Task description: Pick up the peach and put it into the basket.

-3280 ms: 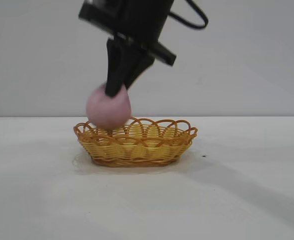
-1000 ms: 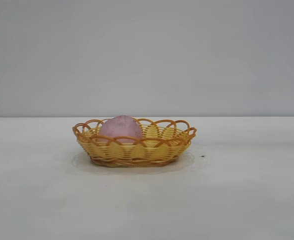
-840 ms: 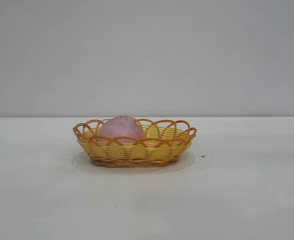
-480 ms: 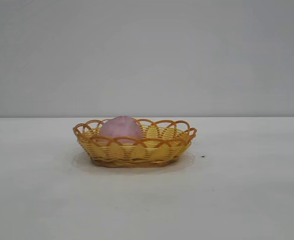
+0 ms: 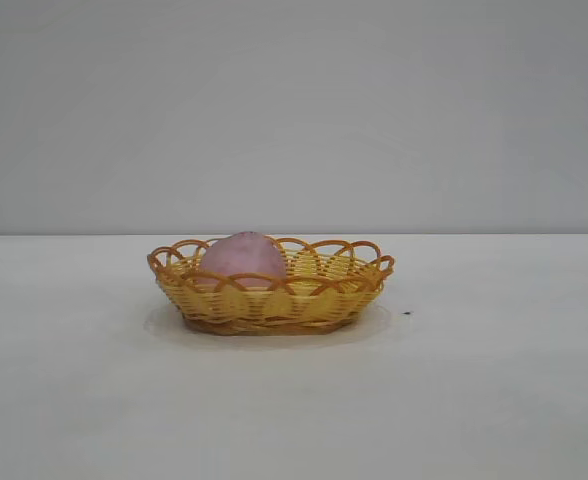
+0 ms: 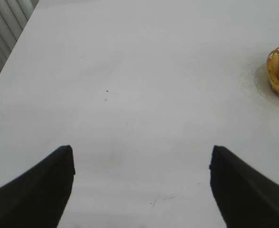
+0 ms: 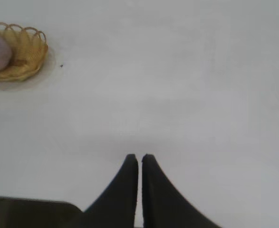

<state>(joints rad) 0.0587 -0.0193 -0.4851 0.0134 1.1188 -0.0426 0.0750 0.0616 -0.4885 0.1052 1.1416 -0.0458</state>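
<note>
we face the basket [image 5: 271, 285] level and close; both wrist views look down from afar, sharing it.

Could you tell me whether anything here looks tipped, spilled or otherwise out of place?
Nothing stands out. The peach sits inside the basket, toward its left end, and the basket rests flat on the table. The left gripper is open and the right gripper shut, both away from the basket.

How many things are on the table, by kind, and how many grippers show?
Peach: 1, in the basket
Basket: 1, on the table
Grippers: 2, left gripper open, right gripper shut, both away from the basket
Total: 4
</note>
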